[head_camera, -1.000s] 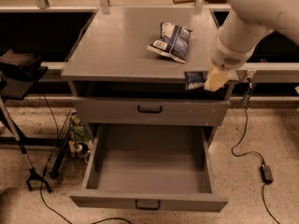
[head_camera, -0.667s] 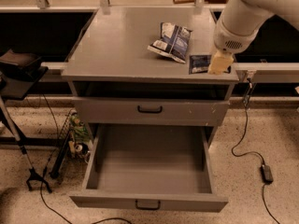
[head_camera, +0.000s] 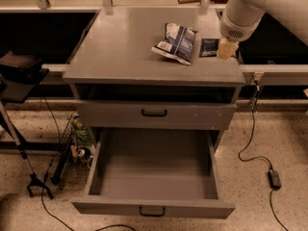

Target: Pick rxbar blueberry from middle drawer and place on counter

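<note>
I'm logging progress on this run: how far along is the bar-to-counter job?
Done: the middle drawer stands open with nothing in it, and the rxbar blueberry is up at the counter, beside the chip bag. In hand: the gripper is at the bar's far end from the bag; it has not released yet. Left: release and lift the arm away.
</note>
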